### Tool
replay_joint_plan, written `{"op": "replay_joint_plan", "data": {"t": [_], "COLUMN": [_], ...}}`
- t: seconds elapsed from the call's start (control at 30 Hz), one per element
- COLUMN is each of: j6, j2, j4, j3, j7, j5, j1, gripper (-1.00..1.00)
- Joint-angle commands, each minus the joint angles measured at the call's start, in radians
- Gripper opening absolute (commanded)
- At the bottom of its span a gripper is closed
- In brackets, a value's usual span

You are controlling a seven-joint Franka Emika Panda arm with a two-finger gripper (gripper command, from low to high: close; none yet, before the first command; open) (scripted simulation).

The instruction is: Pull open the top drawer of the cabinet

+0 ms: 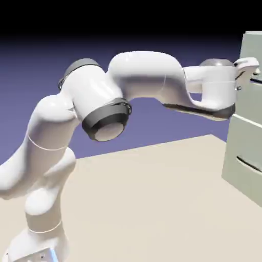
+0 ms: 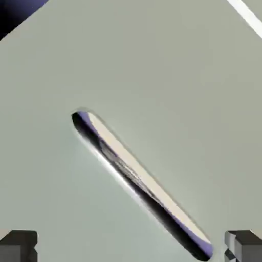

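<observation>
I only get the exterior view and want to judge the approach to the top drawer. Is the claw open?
Observer: Yes, in the hand view the claw has its fingertips wide apart.
Operator: Is the handle between them?
Observer: No, most of the handle shows above them in that picture, its lower end near the right-hand tip.
Operator: Do the tips line up with the bar?
Observer: No, the bar runs slantwise across the picture, from upper left to lower right.
</observation>
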Motion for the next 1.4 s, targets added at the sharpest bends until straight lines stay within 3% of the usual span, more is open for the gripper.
{"op": "replay_joint_plan", "data": {"t": [0.0, 0.2, 0.5, 0.53, 0.57, 1.07, 1.37], "j6": [-0.001, -0.008, 0.085, 0.085, 0.085, -0.065, -0.101], "j2": [-0.001, -0.004, -0.174, -0.174, -0.174, 0.093, 0.197], "j4": [0.023, 0.122, 0.438, 0.438, 0.438, -0.095, -0.306], "j3": [-0.033, -0.177, -0.341, -0.341, -0.341, 0.015, 0.288], "j7": [-0.038, -0.203, -0.457, -0.457, -0.457, -0.099, 0.044], "j5": [-0.044, -0.232, -0.033, -0.033, -0.033, -0.3, -0.369], "j1": [0.036, 0.191, 0.418, 0.419, 0.419, -0.043, -0.369], "gripper": [0.0, 0.0, 0.0, -1.0, -1.0, -1.0, -1.0]}}
